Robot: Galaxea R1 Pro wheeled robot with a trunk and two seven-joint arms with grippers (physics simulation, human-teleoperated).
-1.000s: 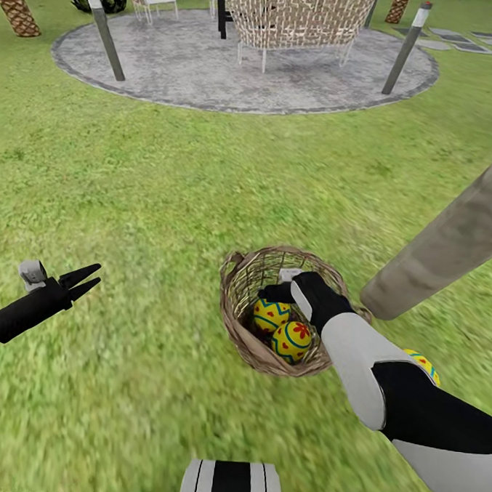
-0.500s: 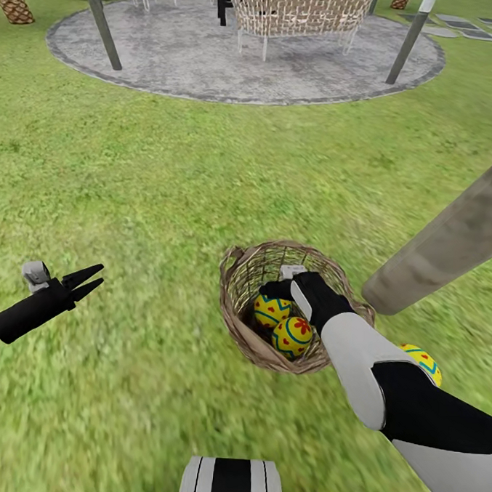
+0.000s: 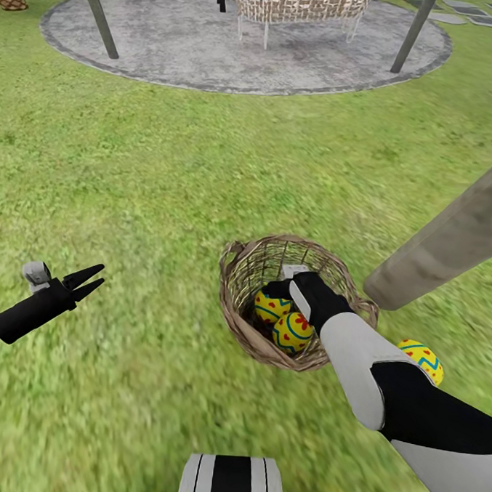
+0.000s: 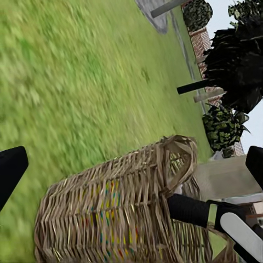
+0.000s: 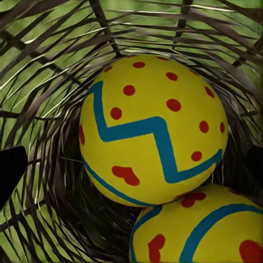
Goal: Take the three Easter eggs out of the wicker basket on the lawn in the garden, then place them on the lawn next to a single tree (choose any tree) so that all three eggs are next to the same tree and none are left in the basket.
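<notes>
The wicker basket (image 3: 242,315) stands on the lawn (image 3: 169,197) and holds two yellow Easter eggs (image 3: 271,307) (image 3: 293,332). A third egg (image 3: 422,359) lies on the grass beside the grey-beige tree trunk (image 3: 450,240). My right gripper (image 3: 278,289) reaches down into the basket and is open. In the right wrist view its black fingertips (image 5: 11,171) stand wide on either side of the nearer egg (image 5: 153,126), apart from it, with the second egg (image 5: 192,233) below. My left gripper (image 3: 87,280) hovers open over bare grass, left of the basket (image 4: 115,208).
A grey round stone patio (image 3: 178,49) with grey posts (image 3: 96,11) and a woven chair (image 3: 297,5) lies far ahead. In the left wrist view, bushes (image 4: 222,129) and a brick wall (image 4: 200,41) stand beyond the tree trunk (image 4: 227,176). Open grass surrounds the basket on the left and front.
The head camera has tilted down, so the whole scene slid upward in the picture. My right gripper stays inside the basket over the eggs; the left arm holds still.
</notes>
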